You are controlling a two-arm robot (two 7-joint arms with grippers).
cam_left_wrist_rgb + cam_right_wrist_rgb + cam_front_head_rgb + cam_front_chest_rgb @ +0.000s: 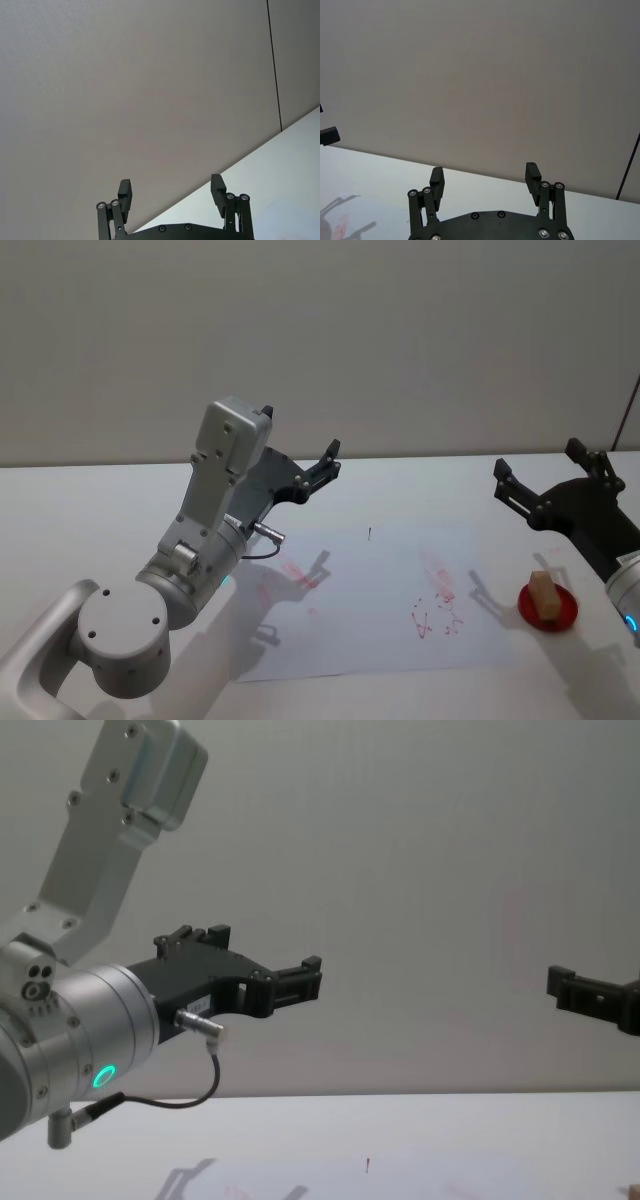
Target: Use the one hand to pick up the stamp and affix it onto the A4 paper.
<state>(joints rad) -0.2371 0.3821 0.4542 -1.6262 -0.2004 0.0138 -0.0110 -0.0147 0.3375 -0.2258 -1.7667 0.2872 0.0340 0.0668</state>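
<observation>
The stamp (543, 592) stands on a red pad (566, 613) on the bench (100, 510), just off the paper's (370, 625) right edge. The paper lies flat mid-bench and carries faint red marks. The right gripper (485, 172) hovers raised above and behind the stamp, fingers wide and empty. The left gripper (170, 182) hangs high near the paper's left side, fingers also wide and empty. Nothing is grasped, so the pick-up, the carry and the press all appear left to do.
</observation>
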